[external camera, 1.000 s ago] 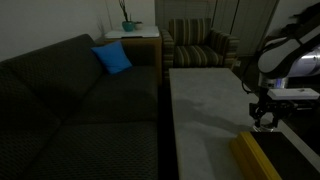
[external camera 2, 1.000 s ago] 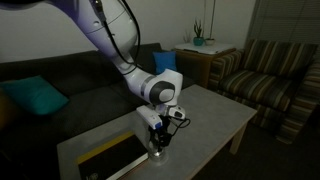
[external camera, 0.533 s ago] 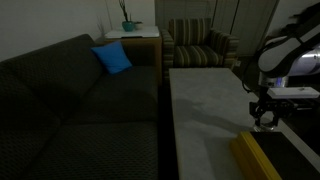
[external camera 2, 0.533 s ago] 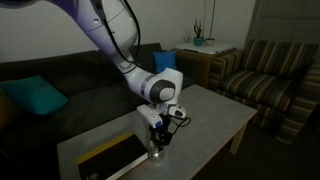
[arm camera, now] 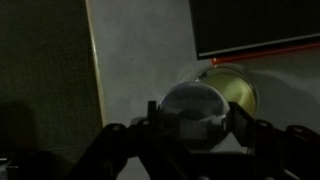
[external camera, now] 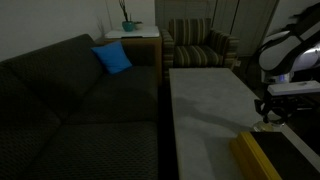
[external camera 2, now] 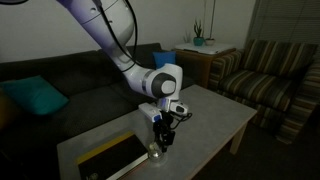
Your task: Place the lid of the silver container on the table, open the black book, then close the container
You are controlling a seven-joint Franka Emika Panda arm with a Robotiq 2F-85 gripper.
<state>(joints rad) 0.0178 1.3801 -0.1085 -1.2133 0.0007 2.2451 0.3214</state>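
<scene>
In the wrist view my gripper [arm camera: 195, 125] is shut on the lid [arm camera: 193, 112], a round silvery disc held between the two dark fingers. Behind it the open silver container [arm camera: 232, 85] stands on the table [arm camera: 140, 60], its inside showing yellowish. The black book [arm camera: 255, 25] lies closed at the top right, with a reddish edge line. In both exterior views the gripper [external camera 2: 163, 137] [external camera: 273, 112] hangs a little above the container [external camera 2: 155, 150] [external camera: 268, 127], next to the book [external camera 2: 112, 157] [external camera: 275, 155] with its yellow side.
A dark sofa [external camera: 80, 100] with a blue cushion [external camera: 112, 58] runs along the table. A striped armchair [external camera: 200, 45] and a white side table with a plant [external camera: 130, 30] stand beyond the table's far end. Bare tabletop [external camera 2: 215, 115] lies past the gripper.
My gripper has risen a little from the container with the lid in it and shifted slightly sideways.
</scene>
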